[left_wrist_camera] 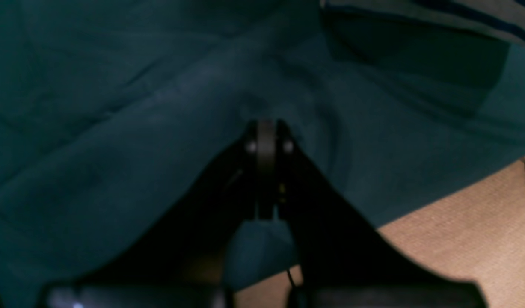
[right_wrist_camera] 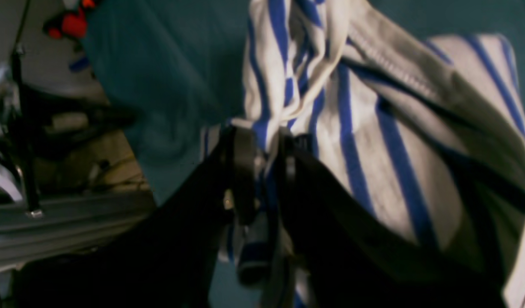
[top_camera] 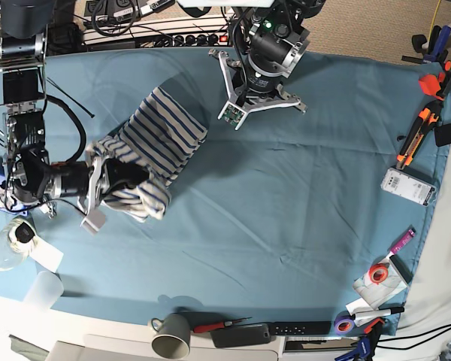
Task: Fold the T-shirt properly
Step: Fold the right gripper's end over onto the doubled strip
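At the left of the base view, the right arm is stretched well above the teal cloth (top_camera: 286, 195), and the right gripper (top_camera: 124, 180) is clenched on a bunched part of the striped T-shirt (top_camera: 161, 135), which is lying crumpled in the left half of the cloth. Further right, at the top, the left gripper (top_camera: 229, 116) is pointed down over bare cloth, its jaws pressed together on nothing.
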